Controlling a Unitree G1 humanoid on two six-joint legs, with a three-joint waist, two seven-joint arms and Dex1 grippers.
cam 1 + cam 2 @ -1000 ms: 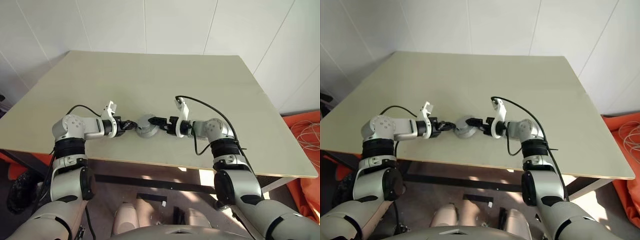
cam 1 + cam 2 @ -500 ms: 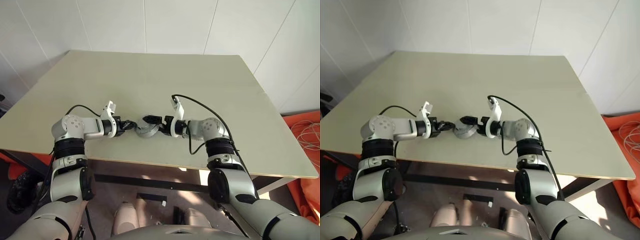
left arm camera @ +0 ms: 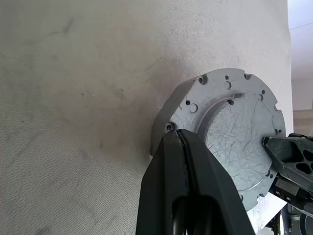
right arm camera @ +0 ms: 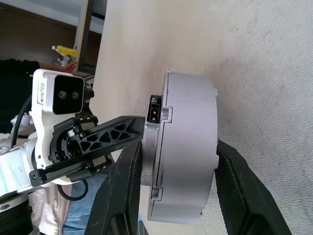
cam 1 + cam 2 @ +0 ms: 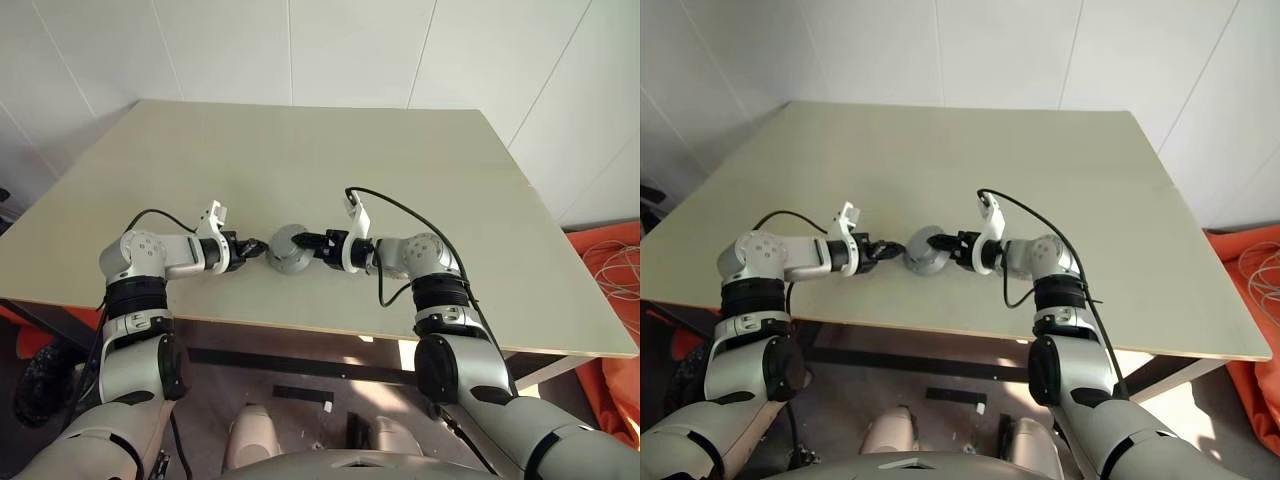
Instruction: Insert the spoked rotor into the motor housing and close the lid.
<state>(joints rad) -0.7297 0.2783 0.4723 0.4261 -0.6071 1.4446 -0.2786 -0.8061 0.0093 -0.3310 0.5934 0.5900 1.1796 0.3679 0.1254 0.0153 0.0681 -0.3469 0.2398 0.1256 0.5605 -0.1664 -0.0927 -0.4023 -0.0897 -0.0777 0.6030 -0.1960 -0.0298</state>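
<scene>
Gripping round grey ribbed motor housing [image 4: 183,147]: right fingers [image 4: 234,186] | left fingers [image 3: 188,161] closed, apparently empty

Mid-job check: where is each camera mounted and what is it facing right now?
Head stereo pair: high on the head, looking down over the beige table; both arms meet at the round silver-grey metal motor assembly.
Left wrist: along the shut left pincer, facing the assembly's flat ribbed-rim face.
Right wrist: along the right pincer, its fingers straddling the assembly's edge.
Shared: both wrist views show the assembly and the opposite pincer.
</scene>
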